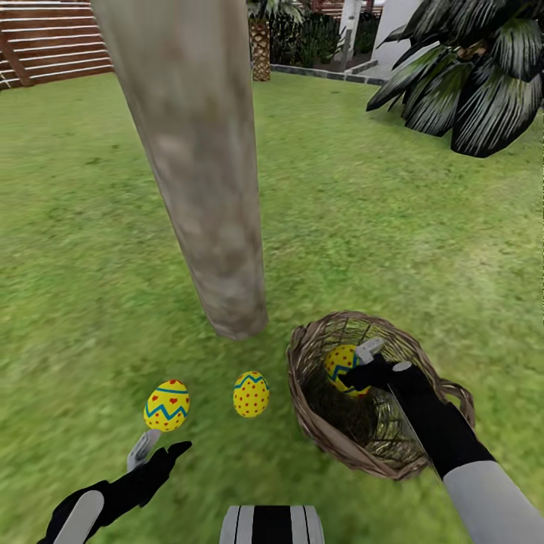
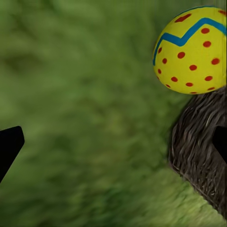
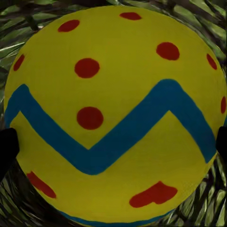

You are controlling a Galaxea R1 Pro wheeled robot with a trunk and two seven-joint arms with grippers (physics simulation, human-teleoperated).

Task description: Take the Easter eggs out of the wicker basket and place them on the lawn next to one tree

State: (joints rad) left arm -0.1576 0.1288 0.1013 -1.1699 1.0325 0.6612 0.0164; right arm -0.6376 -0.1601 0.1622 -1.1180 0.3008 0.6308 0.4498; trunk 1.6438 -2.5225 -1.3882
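Two eggs on lawn; right claw grips third egg.

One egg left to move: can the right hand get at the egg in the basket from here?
Probably yes: the right hand is already inside the open-topped wicker basket, fingers either side of the last egg, nothing between.

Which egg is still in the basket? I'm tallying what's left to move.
The egg at the right gripper, inside the wicker basket. The other two eggs lie on the lawn near the tree.
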